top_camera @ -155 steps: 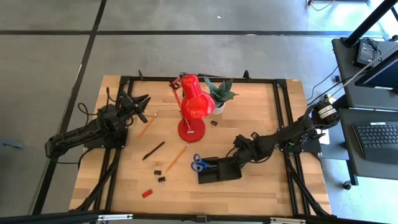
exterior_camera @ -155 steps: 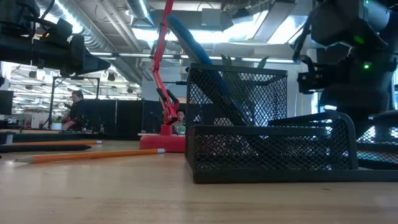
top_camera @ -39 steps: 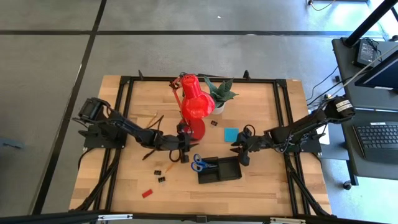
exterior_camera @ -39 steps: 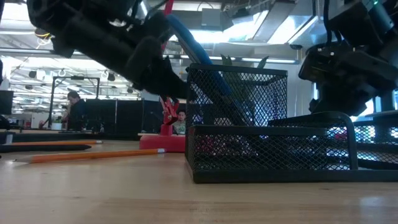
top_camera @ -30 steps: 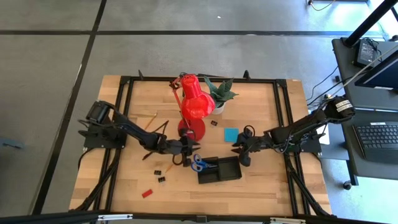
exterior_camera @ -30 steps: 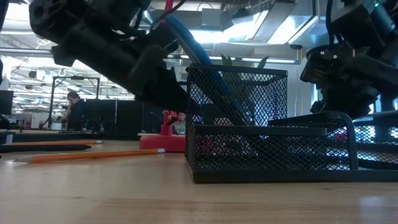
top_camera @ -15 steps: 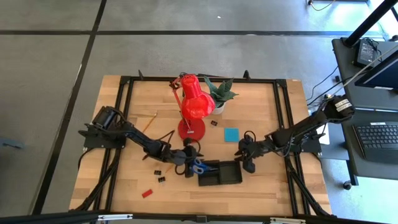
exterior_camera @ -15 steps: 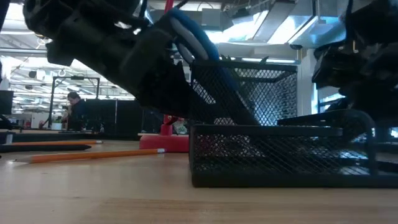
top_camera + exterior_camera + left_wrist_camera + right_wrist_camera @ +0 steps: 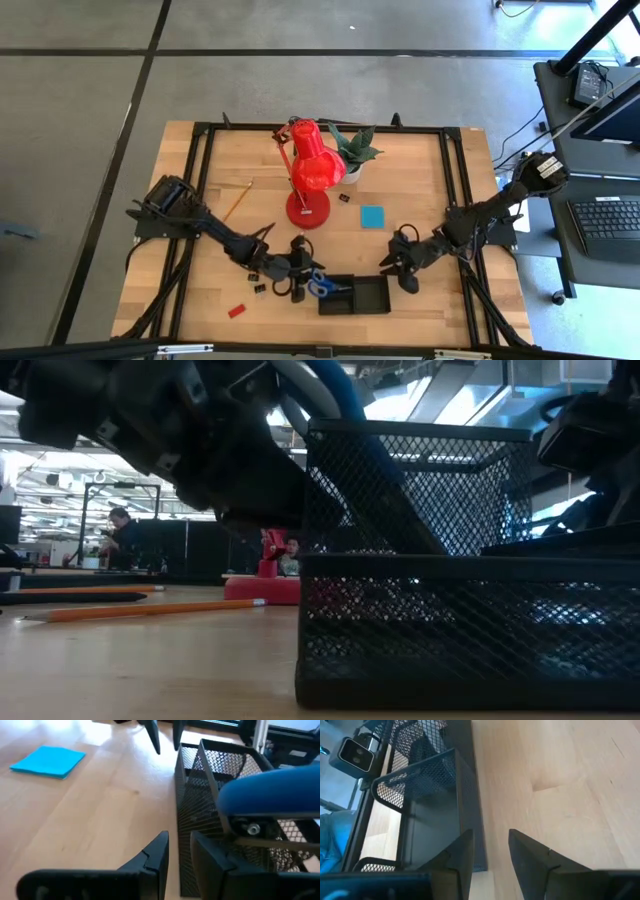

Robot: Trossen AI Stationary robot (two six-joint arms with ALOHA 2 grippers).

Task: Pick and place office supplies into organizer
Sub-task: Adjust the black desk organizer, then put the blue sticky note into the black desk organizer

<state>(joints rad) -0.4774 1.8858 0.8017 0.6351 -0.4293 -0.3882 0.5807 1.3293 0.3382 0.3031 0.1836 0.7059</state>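
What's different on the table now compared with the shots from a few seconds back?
The left gripper swung from the table's far left edge across to the organizer. The right gripper pulled back off the organizer, and the blue note pad is new on the table. The organizer with the scissors slid toward the table's front edge. The red lamp, plant and red block stayed put.

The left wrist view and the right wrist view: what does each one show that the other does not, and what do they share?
Only the left wrist view shows the blue note pad lying flat on the table, and a blue scissors handle with its pivot screw, leaning over the organizer's mesh wall. Only the right wrist view shows a small camera beyond the organizer. Both show the black mesh organizer on the wooden table, each past its own gripper's open fingers: left gripper, right gripper.
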